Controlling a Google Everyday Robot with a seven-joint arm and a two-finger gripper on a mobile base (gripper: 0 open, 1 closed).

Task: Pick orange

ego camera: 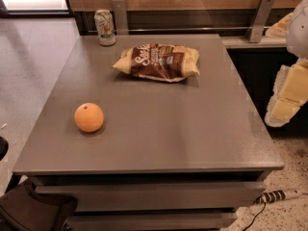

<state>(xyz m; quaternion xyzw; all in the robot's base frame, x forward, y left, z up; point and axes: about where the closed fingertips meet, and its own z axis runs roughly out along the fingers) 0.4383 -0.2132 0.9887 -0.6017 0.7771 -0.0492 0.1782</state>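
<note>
The orange [89, 117] is a round orange fruit with a small dark stem dimple. It rests on the grey table [159, 129] near the front left. My gripper [288, 97] shows as white and pale yellow parts at the right edge of the view, beyond the table's right side and far from the orange. It holds nothing that I can see.
A brown and yellow chip bag [158, 61] lies at the back middle of the table. A drink can [105, 27] stands at the back left corner. A power strip [281, 195] lies on the floor at the right. A dark chair [29, 208] sits at the front left.
</note>
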